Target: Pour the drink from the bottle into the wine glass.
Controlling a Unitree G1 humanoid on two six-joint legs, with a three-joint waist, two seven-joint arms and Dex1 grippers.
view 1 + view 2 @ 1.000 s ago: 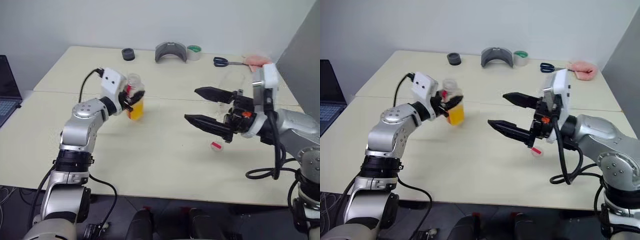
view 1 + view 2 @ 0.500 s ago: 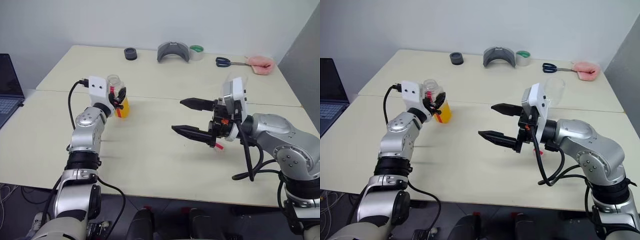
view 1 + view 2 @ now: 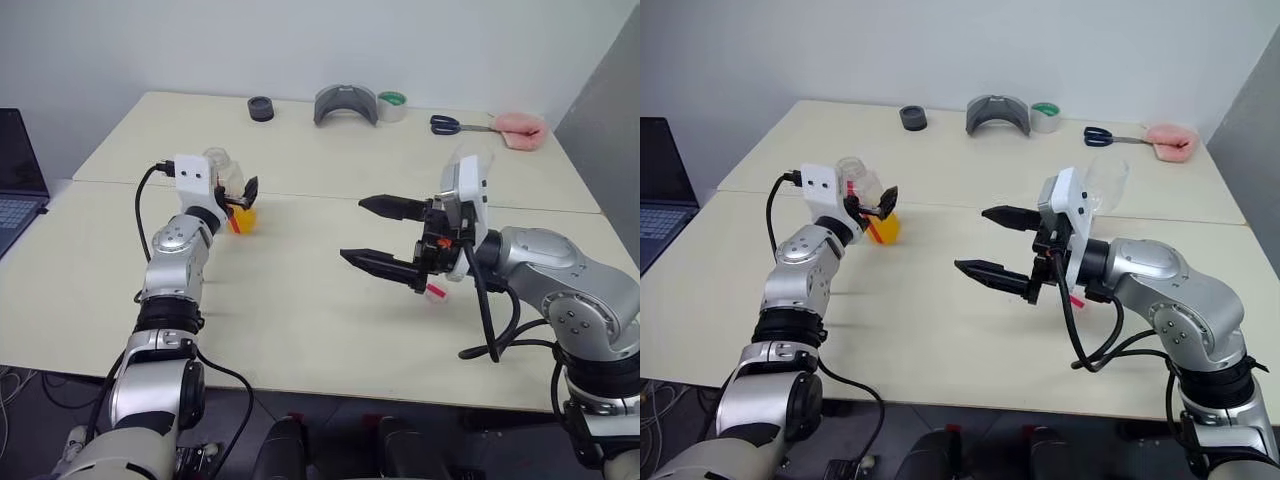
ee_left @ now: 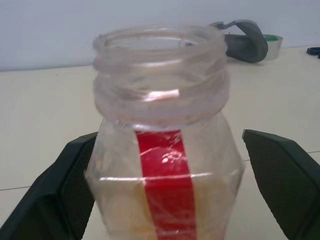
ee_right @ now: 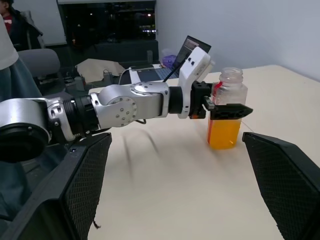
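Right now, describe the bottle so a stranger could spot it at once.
On the beige table, look toward its left side, where the left gripper stands open around the bottle. It stands upright and uncapped: clear plastic, red stripe, with orange drink in its lower half.

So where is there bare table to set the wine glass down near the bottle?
The broad patch between the bottle and the right gripper is bare, as is the near edge of the table. The far edge is crowded: black ring, grey holder, tape roll, scissors.
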